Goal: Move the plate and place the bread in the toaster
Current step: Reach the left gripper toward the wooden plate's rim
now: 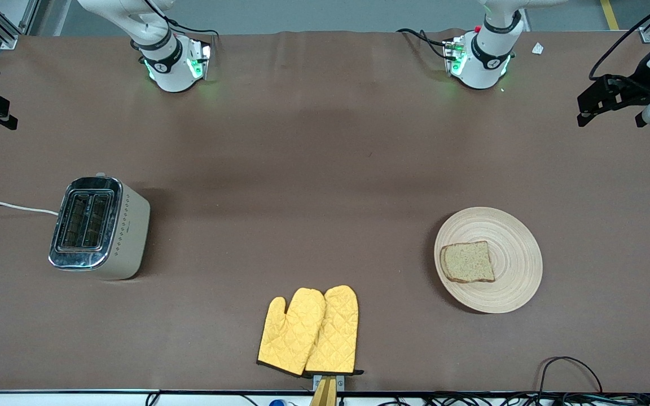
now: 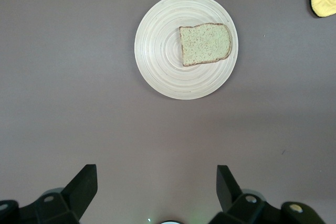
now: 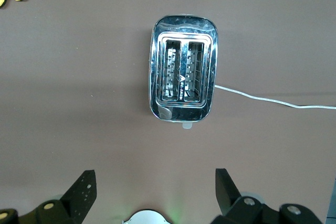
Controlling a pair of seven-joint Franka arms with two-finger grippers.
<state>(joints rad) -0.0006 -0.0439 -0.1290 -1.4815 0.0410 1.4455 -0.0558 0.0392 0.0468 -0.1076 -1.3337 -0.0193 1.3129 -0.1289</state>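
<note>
The pale wooden plate (image 1: 514, 248) lies toward the left arm's end of the table, with the slice of brown bread (image 1: 468, 261) flat on it. The left wrist view looks down on the plate (image 2: 163, 51) and bread (image 2: 205, 43) from high up. My left gripper (image 2: 156, 169) hangs open and empty over bare table, well apart from the plate. The cream and chrome toaster (image 1: 99, 228) stands toward the right arm's end, both slots empty. My right gripper (image 3: 155, 171) is open and empty, high over the table, apart from the toaster (image 3: 182, 74). Both hands show in the front view.
A pair of yellow oven mitts (image 1: 309, 331) lies at the table edge nearest the front camera, between toaster and plate. The toaster's white cord (image 1: 9, 206) trails off the right arm's end. My dark grippers (image 1: 613, 96) overhang the table ends.
</note>
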